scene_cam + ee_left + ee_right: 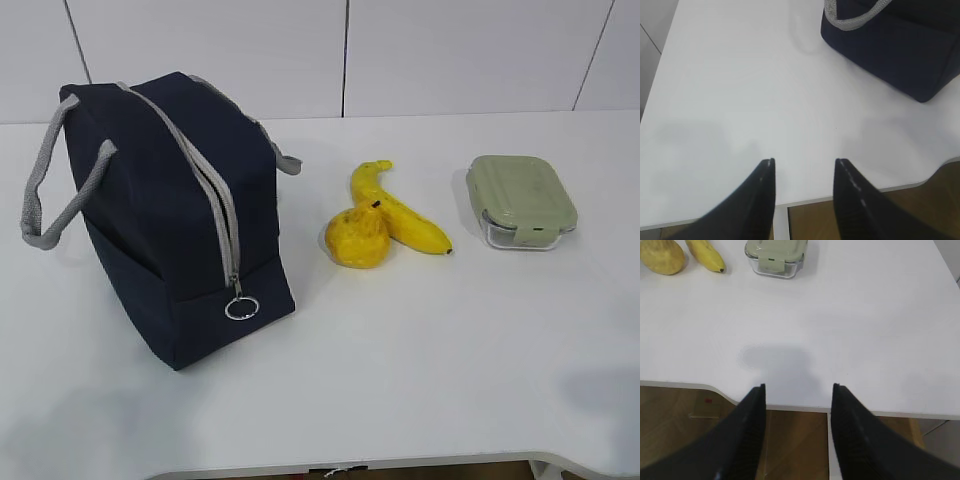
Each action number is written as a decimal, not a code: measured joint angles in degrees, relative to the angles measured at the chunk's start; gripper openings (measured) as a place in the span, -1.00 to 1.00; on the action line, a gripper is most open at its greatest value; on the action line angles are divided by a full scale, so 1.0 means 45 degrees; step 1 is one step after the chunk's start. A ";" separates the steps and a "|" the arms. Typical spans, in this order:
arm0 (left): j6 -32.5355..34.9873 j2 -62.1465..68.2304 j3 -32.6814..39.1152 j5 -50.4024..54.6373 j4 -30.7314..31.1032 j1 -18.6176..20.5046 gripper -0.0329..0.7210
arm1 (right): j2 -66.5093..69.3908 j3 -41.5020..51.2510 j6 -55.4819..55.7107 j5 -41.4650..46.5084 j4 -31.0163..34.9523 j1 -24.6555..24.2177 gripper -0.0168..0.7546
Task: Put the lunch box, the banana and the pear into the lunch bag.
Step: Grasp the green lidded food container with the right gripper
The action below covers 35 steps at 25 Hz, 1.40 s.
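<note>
Navy-blue fabric lunch bag (890, 45): cut off by the top and right edges of the left wrist view; only a lower corner and a loop of grey webbing handle (850, 20) show.
Bag interior: hidden, though the grey zipper (222, 205) lies open along the top.
Squat yellow pear (661, 256): cropped by the top-left corner of the right wrist view.
Curved yellow banana (706, 255): upper end cut off there; in the exterior view the pear covers part of it.
Sage-green-lidded clear lunch box (775, 257): far side cut off by the top edge; contents cannot be told.
</note>
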 joint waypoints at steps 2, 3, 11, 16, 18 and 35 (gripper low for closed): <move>0.0000 0.0000 0.0000 0.0000 0.0000 0.0000 -0.16 | 0.0000 0.0000 0.0000 0.0000 0.0000 0.0000 0.00; 0.0000 0.0000 0.0000 0.0000 0.0000 0.0000 -0.16 | 0.0000 0.0000 0.0000 0.0000 0.0000 0.0000 0.00; 0.0000 0.0000 0.0000 0.0000 0.0000 0.0000 -0.16 | 0.0000 0.0000 0.0000 0.0000 0.0000 0.0000 0.00; 0.0000 0.0000 0.0000 0.0000 0.0000 0.0000 -0.16 | 0.0000 0.0000 0.0000 0.0000 0.0000 0.0000 0.00; 0.0000 0.0000 0.0000 0.0000 0.0000 0.0000 -0.16 | 0.0000 0.0000 0.0000 0.0000 0.0000 0.0000 0.00; 0.0000 0.0000 0.0000 0.0000 0.0000 0.0000 -0.16 | 0.0000 0.0000 0.0000 0.0000 0.0000 0.0000 0.00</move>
